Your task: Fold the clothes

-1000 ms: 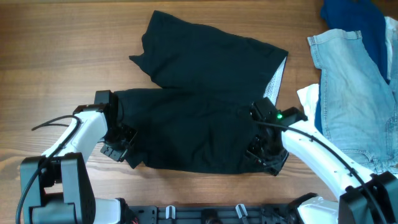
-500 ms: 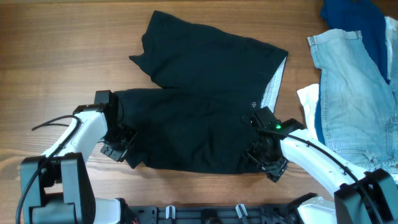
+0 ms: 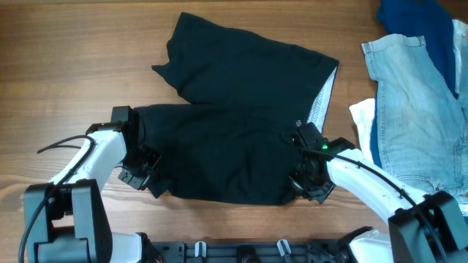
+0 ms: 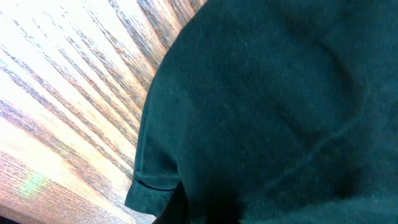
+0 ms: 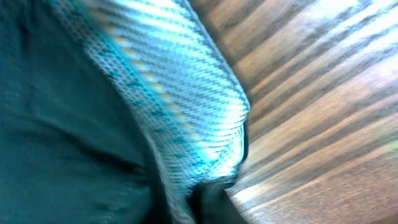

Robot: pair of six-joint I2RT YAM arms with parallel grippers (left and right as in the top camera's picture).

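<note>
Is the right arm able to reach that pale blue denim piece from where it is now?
Probably yes. The pale blue denim piece lies close by on the right hand's side, with nothing standing between. But that hand is shut on the black shorts, so it would have to let go first.

right claw (image 3: 306,184) shifted left, clamped onto black shorts (image 3: 241,109)

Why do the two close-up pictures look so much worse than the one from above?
Overhead: sharp and evenly lit, though the black shorts swallow detail. Left wrist: glare bleaches the wooden table nearly white; the fabric is fairly crisp. Right wrist: everything is smeared and soft, the woven lining tinted bluish.
</note>
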